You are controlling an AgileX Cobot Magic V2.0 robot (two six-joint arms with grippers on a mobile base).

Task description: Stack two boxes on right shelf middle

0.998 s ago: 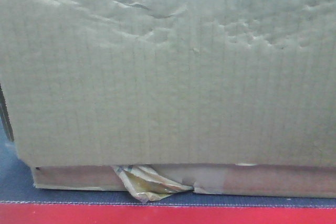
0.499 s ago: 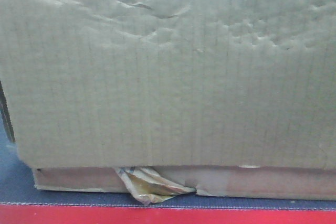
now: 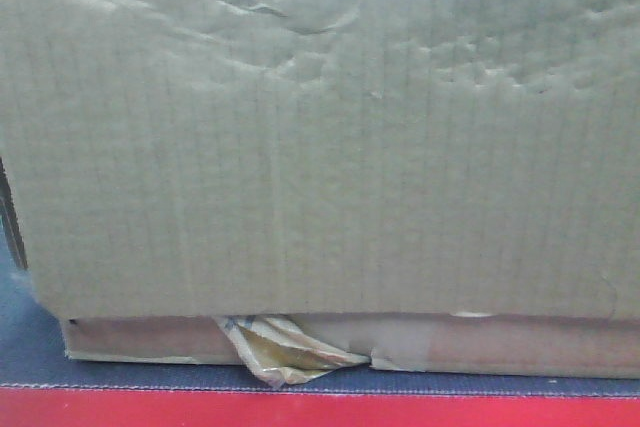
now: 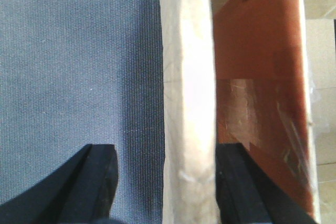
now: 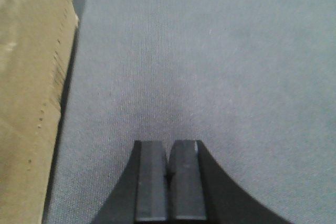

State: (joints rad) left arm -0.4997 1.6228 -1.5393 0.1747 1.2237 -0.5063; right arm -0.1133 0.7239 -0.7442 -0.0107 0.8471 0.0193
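Note:
A wide tan cardboard box [image 3: 320, 147] with a wrinkly face fills the front view. Its lower band carries a ragged yellowish tape flap [image 3: 285, 352]. I cannot tell whether this is one box or two. My left gripper [image 4: 165, 150] is open and straddles the box's pale upright wall edge [image 4: 186, 77]. The right finger touches that wall on the orange-brown inner side [image 4: 257, 51], while the left finger stands apart outside. My right gripper [image 5: 169, 145] is shut on nothing, hovering over the tabletop just right of the box side [image 5: 26, 77]. The shelf is out of view.
The box rests on a dark grey tabletop [image 3: 30, 347] with a red front edge [image 3: 300, 409]. The same grey surface lies under both grippers [image 4: 79, 51] [image 5: 210, 51]. Pale floor [image 4: 321, 51] shows past the box in the left wrist view.
The box face dipped a few pixels and rose back; otherwise nothing has moved.

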